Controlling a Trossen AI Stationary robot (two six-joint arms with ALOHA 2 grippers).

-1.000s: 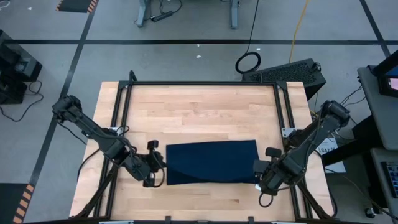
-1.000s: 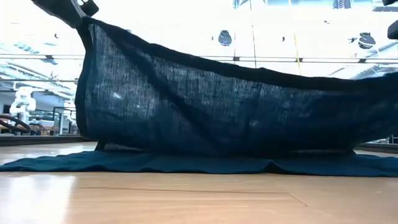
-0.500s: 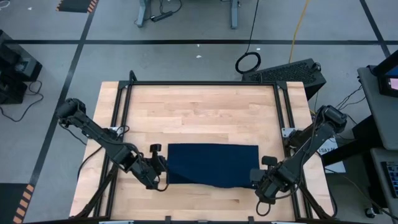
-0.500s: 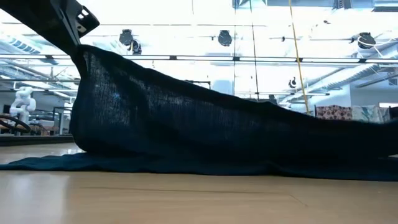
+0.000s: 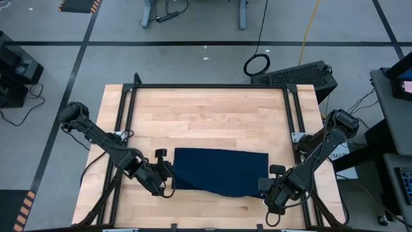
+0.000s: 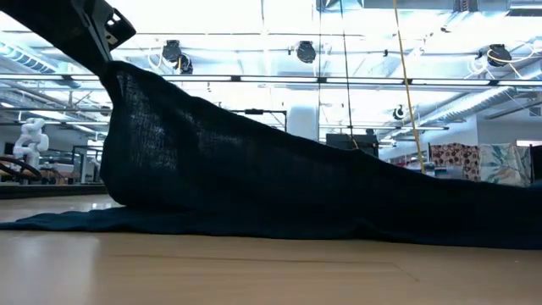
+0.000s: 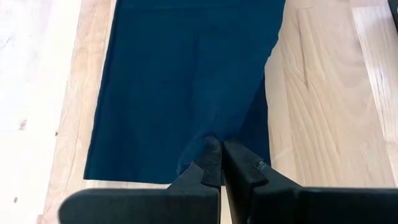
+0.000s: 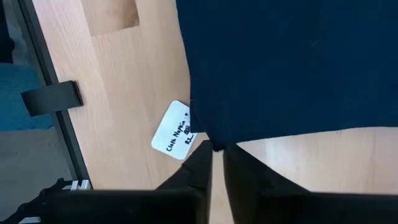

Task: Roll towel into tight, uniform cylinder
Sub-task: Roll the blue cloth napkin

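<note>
The dark navy towel [image 5: 219, 169] lies across the near middle of the wooden table [image 5: 206, 116]. My left gripper [image 7: 221, 149] is shut on its near left corner, which stands lifted. In the low view the cloth [image 6: 254, 169] slopes from there down to the right, where it lies on the table. At the towel's near right corner my right gripper [image 8: 217, 155] points down, with a narrow gap between its fingers. That corner [image 8: 214, 144] shows just past the fingertips. The towel's white tag [image 8: 176, 130] lies on the wood beside it. My left gripper pinches the towel's near left corner [image 7: 208, 138] between its two fingers, slanting down from the table's left side. The corner is lifted clear [image 6: 118, 76], and the cloth falls away from it to the table. My right gripper: I cannot tell whether its fingertips touch the near right corner.
Black frame rails [image 5: 193, 86] run along the table's far, left and right sides. One rail [image 8: 50, 99] passes close to my right gripper. Bare wood lies beyond the towel toward the far edge, with a narrow strip [image 5: 212, 206] toward the near edge.
My right gripper has gone toward the table's near edge and down. The towel's near right end, held high a second ago, has sunk to the table. The near left corner stays lifted in my left gripper, so the raised edge now slopes down to the right.
</note>
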